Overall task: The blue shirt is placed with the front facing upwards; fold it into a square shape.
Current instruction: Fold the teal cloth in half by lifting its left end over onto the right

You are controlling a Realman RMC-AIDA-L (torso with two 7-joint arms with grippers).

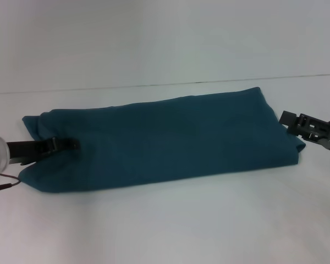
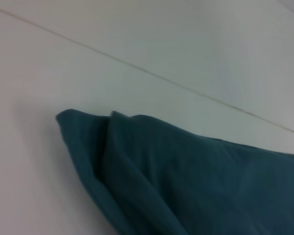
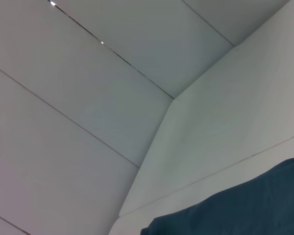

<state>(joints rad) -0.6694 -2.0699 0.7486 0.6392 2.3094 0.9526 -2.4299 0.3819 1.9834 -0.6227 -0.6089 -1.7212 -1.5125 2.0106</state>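
From my remote station, the blue shirt (image 1: 165, 140) lies folded into a long band across the white surface (image 1: 165, 225), running from about 9 o'clock across toward 3 o'clock in the head view. No lettering, print or label can be read anywhere on it; only plain teal cloth faces up.

The left claw (image 1: 66, 145) reaches in from 9 o'clock, its dark fingers (image 1: 55, 145) part open at the shirt's left end, and they are not pinched onto the cloth there. A green ring light glows on the arm behind the claw, which is cut off by the frame edge.

The right claw (image 1: 289, 122) sits at 3 o'clock, just beside the shirt's right edge. I cannot tell whether its fingers are wide or narrow, nor whether they touch the cloth; most of the arm is out of frame.

In the left wrist view I see only the shirt's (image 2: 186, 181) layered end, with one fold overlapping another, on the pale surface (image 2: 29, 147); no fingers show. The right wrist view catches only a corner of the teal cloth (image 3: 245, 205), cut off at the frame edge, with pale panels and thin seams filling the remainder; no fingers show there either.
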